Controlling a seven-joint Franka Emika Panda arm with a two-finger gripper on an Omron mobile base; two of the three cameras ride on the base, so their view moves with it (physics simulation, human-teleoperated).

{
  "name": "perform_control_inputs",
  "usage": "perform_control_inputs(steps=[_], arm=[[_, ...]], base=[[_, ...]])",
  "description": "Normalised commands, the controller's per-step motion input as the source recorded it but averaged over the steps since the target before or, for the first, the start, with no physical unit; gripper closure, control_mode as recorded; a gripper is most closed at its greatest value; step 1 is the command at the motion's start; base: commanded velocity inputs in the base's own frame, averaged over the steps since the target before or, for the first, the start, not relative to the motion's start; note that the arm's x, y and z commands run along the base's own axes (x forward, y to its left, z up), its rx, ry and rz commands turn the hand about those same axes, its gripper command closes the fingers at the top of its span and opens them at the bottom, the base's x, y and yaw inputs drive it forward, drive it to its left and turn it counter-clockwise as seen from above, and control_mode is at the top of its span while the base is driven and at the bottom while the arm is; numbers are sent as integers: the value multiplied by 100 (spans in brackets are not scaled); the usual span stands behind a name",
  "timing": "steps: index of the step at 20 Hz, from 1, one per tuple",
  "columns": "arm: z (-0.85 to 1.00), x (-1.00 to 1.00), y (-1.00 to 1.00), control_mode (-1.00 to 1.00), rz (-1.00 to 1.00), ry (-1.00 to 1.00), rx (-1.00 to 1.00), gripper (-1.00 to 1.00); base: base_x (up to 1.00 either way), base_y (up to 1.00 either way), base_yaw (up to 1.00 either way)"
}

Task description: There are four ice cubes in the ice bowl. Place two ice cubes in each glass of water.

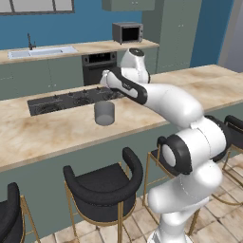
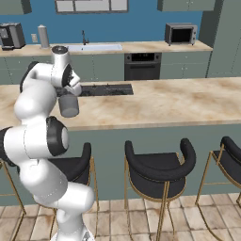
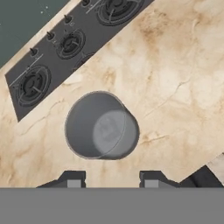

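The glass of water (image 3: 101,126) stands upright on the marble bench (image 3: 175,83), just on the near side of the black cooktop (image 3: 65,43) and apart from it. Seen from above in the hand view, its inside is plain grey with a paler round patch at the bottom. In the left base view the same grey tumbler (image 1: 104,113) sits to the left of the arm's forearm, and in the right base view it (image 2: 69,105) shows just below the arm's wrist.

The tool (image 3: 113,178) hangs over the bench on the near side of the glass. Its two dark fingertips (image 3: 73,179) stand partly apart with bare marble in the gap between them, and nothing can be seen gripped there. Dark stools (image 1: 102,182) stand along the near side of the bench.
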Motion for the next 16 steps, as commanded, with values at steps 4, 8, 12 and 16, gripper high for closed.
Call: perform_control_inputs(steps=[4, 8, 12, 16], arm=[[-12, 24, 0, -100, 4, 0, -1, 100], [-2, 24, 0, -100, 2, 0, 0, 100], [-2, 30, 0, -100, 0, 0, 0, 100], [-7, 23, 0, -100, 0, 0, 0, 100]], base=[[0, 0, 0], [0, 0, 0], [0, 0, 0], [0, 0, 0]])
